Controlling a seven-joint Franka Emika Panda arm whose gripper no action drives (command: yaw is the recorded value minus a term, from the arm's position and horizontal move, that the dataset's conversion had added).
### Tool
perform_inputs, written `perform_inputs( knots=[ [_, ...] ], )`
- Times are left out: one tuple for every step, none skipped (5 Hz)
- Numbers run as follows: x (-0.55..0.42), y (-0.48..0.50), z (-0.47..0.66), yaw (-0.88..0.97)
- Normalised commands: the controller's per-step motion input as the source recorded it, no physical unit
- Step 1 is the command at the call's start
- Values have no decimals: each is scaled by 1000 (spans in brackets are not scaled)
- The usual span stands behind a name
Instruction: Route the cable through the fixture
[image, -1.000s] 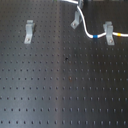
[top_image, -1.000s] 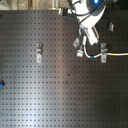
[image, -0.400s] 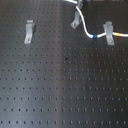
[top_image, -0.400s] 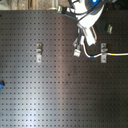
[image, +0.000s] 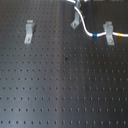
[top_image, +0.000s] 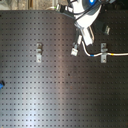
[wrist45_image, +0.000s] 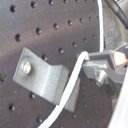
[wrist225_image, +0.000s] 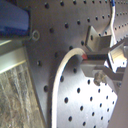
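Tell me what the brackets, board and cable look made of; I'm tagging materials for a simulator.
Bracket: likely bare metal, bent sheet, dull grey sheen, held by a screw. Board: probably black matte-finished metal with a regular hole grid. Cable: smooth white flexible sheath, seemingly plastic or rubber, curving freely, with a blue band.

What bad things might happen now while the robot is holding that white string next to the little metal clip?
1. The thin white cable is pinched right at the tips of the gripper, so it might slip free.
2. In the first wrist view it crosses the edge of the grey metal bracket and could snag there.
3. In the first exterior view the cable already sits at the right-hand metal clip; a hard pull might drag it out.
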Motion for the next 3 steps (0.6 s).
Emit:
perform_inputs(
  knots=[
    [-76,175,452,-231],
    [-118,234,491,-228],
    [-121,238,467,-134]
  ],
)
